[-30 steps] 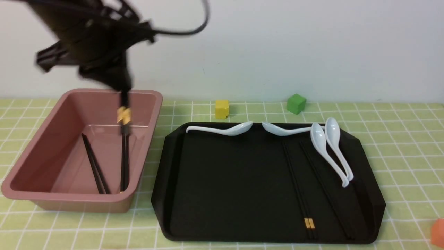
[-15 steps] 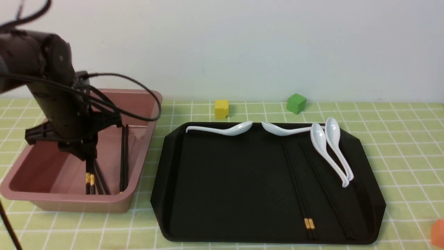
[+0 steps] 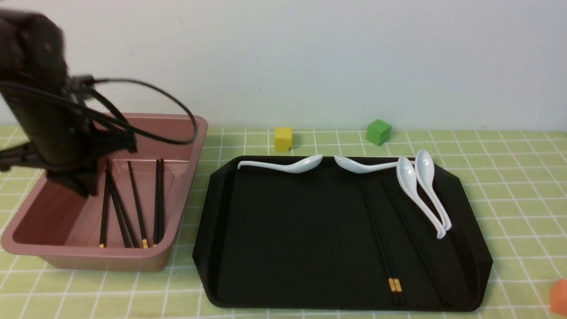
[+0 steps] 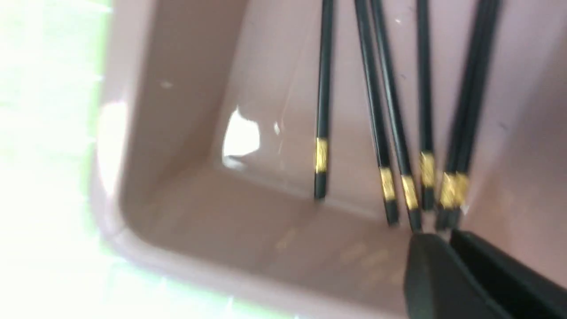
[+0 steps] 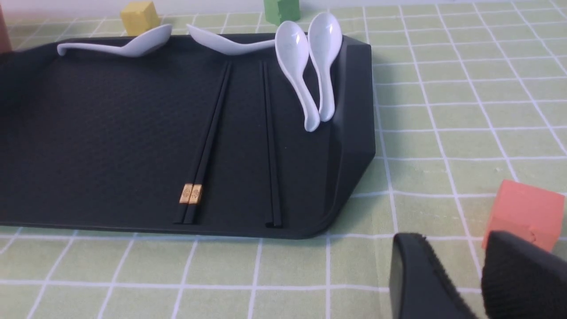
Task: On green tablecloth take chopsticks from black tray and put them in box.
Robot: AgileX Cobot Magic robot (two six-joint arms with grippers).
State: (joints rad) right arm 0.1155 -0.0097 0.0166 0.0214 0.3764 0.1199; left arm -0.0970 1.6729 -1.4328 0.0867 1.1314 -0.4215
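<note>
While my left gripper (image 4: 443,237) hangs over the pink box (image 3: 186,133), its fingers sit pressed together with nothing between them. Six chopsticks (image 3: 133,208) lie on the box floor. Two more pairs (image 3: 383,248) lie on the black tray (image 3: 208,248), beside the box on the green cloth (image 3: 509,186). My right gripper (image 5: 452,248) hovers over the cloth near an orange cube (image 5: 525,210), fingers slightly apart and empty.

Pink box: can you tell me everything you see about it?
The box is a deep, dusty-pink tub, plastic by its look, with rounded corners, sloping walls and a rolled rim. It sits upright on the green tablecloth, left of the black tray, not touching it. Six black chopsticks lie inside, gold-banded ends toward its near wall.
</note>
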